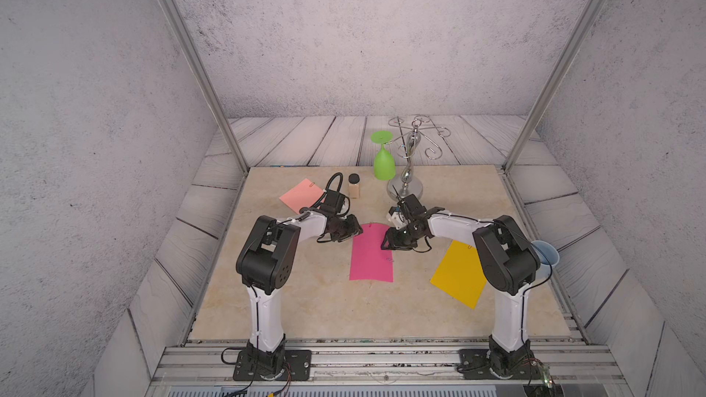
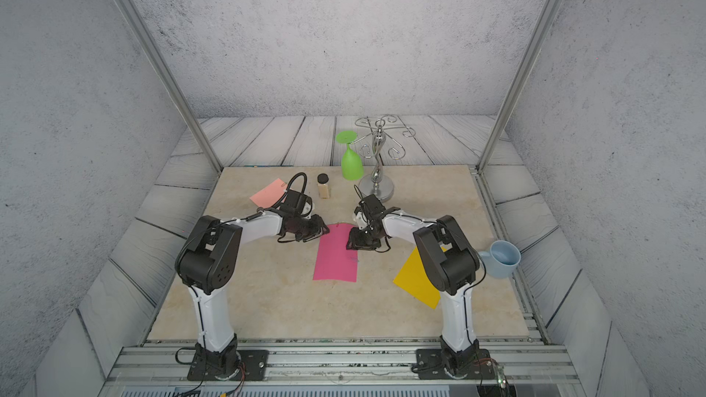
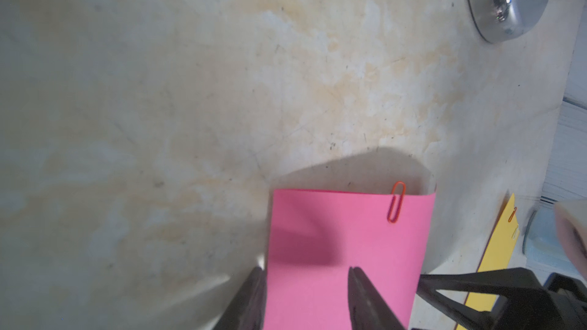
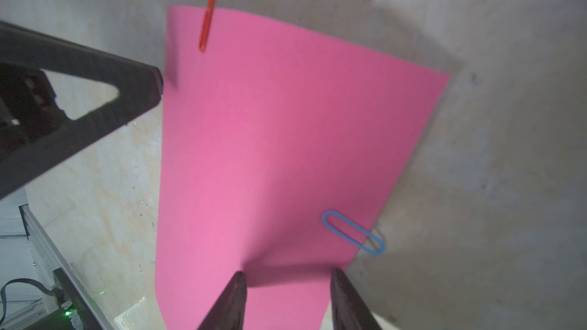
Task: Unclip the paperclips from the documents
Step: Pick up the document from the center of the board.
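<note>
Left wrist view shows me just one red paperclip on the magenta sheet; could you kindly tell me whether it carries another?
Observer: Yes, a blue paperclip straddles a side edge of the magenta sheet, just ahead of the open right gripper.
Operator: Thank you. Is there any sheet that I cannot see?
Observer: A salmon pink sheet lies far left on the table, a small clip at its far corner.

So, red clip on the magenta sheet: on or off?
On. In the left wrist view the red paperclip straddles the edge of the magenta sheet, its loop over the paper and its tip poking past.
</note>
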{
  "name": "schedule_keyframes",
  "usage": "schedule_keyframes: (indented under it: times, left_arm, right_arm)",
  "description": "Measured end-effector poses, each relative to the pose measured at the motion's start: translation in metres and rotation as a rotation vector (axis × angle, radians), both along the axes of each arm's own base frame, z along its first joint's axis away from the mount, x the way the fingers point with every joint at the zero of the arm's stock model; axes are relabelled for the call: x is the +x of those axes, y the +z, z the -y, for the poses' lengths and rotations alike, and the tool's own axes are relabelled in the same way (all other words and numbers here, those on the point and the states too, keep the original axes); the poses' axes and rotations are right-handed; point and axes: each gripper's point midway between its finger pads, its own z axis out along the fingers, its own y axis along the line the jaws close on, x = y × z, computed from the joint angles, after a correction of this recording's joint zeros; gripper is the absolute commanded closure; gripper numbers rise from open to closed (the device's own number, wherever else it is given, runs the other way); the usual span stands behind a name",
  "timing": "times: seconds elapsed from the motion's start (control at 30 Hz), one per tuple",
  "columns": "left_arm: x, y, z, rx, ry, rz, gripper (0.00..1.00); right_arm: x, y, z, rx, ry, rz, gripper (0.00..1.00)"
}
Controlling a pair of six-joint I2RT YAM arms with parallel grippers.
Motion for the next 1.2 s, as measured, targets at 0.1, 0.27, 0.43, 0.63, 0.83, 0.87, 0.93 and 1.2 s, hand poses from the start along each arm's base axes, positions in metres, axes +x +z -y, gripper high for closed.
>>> schedule_keyframes:
  times: [0.1, 0.27, 0.43, 0.63, 0.83, 0.87, 0.93, 1.2]
  left_arm:
    - [0.0, 0.0, 0.003, -0.02, 0.0, 0.004, 0.53]
    - [0.001, 0.001, 0.006, -0.051, 0.005, 0.007, 0.53]
    - [0.0, 0.001, 0.008, -0.07, 0.01, 0.006, 0.53]
    - [-0.001, 0.001, 0.01, -0.092, 0.012, 0.004, 0.53]
    - [-0.001, 0.002, 0.013, -0.119, 0.014, 0.003, 0.53]
    - [-0.002, 0.002, 0.014, -0.123, 0.015, 0.002, 0.53]
    - [-0.002, 0.002, 0.015, -0.13, 0.016, -0.001, 0.53]
    - [-0.009, 0.003, 0.025, -0.14, 0.002, -0.015, 0.53]
  right_arm:
    - [0.0, 0.001, -0.002, 0.013, 0.001, -0.005, 0.49]
    - [0.0, 0.003, -0.006, 0.04, -0.003, -0.009, 0.4]
    - [0.002, 0.007, -0.014, 0.099, -0.003, 0.011, 0.31]
    - [0.005, 0.011, -0.021, 0.148, -0.003, 0.028, 0.19]
    - [0.008, 0.015, -0.026, 0.18, 0.002, 0.048, 0.11]
    - [0.008, 0.016, -0.027, 0.182, 0.004, 0.05, 0.11]
    - [0.008, 0.016, -0.028, 0.184, 0.005, 0.052, 0.11]
    - [0.008, 0.016, -0.029, 0.184, 0.007, 0.053, 0.11]
